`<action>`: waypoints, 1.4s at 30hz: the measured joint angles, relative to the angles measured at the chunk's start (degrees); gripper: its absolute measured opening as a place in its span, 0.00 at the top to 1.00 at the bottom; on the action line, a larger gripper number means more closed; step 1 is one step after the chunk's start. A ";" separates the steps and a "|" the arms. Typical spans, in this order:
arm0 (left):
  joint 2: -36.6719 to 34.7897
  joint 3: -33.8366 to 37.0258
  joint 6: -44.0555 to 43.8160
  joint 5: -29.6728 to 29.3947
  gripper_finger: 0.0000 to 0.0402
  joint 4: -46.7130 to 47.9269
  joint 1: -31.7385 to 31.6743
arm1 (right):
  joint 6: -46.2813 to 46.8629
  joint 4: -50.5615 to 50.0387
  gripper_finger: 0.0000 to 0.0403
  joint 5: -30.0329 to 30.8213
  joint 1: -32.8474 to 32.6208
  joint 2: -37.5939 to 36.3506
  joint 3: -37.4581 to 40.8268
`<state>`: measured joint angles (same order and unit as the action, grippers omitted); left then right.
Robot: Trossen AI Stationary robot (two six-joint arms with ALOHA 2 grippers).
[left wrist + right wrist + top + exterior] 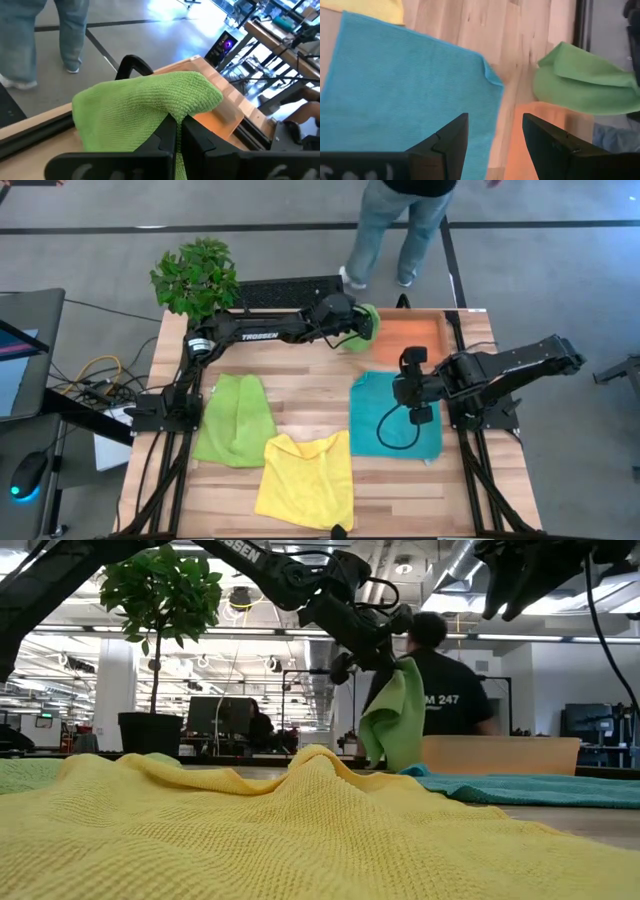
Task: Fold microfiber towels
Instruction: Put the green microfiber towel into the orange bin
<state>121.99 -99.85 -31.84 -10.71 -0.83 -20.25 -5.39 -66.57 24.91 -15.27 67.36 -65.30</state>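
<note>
Left gripper (352, 330): fingers pressed together on a folded green towel (362, 327), held in the air at the far side of the table, at the left side of the orange tray (420, 338).
Held towel: hangs in a bunched fold below the fingers in the low view, clear of the tabletop.
Right gripper (412, 395): fingers apart, holding nothing, hovering over the teal towel (385, 420).
Other towels: teal one lies flat at the right of the table with one far corner curled; a second green towel (235, 420) lies rumpled at the left; a yellow towel (305, 478) lies at the near edge, touching both.
Step in hand (judged): setting the folded green towel into the tray.
Doing it well: carry it fully over the tray floor, lower until the cloth rests, then part the fingers, so the fold does not spring open.
Edges: the tray rim sits just beside the hanging cloth; a low pass could snag it.
Open room: bare wood (310, 395) between the arms is free; a potted plant (195, 277) stands at the far left corner.
Bystander: a person (395, 225) stands just beyond the far table edge, near the tray.
</note>
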 joint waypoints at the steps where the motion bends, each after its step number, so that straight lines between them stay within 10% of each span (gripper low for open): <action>1: 0.00 0.00 -0.55 0.01 1.00 -0.08 0.00 | 0.18 0.02 0.47 0.52 0.00 -0.01 0.00; 21: -0.03 -6.34 5.37 9.49 1.00 4.26 -1.87 | 8.07 -5.22 0.47 7.39 -0.04 0.01 0.00; 42: 0.00 -24.98 41.49 18.21 1.00 42.27 -0.89 | -2.84 18.69 0.47 13.32 2.35 -15.78 11.23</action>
<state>121.99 -124.83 9.64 7.51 41.44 -21.14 -8.23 -47.88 38.23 -12.92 51.58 -54.06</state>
